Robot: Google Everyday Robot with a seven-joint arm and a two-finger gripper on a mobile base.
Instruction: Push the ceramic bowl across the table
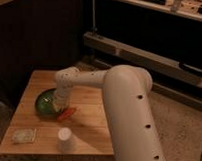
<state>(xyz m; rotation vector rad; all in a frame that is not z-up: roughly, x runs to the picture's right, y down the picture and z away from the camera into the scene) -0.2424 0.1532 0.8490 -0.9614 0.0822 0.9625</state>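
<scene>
Camera view: end effector (pixel 60 104) partly hides ceramic bowl (pixel 43 102) on table (pixel 88 119).

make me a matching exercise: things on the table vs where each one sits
Things:
1. ceramic bowl
2. white cup
3. orange carrot-like item
4. pale flat packet
5. end effector

Places:
A. front left corner of the table
B. near the front edge, upturned
C. left side of the table
D. just right of the bowl
E. at the bowl's right rim

Pairs: 1-C, 2-B, 3-D, 4-A, 5-E
</scene>
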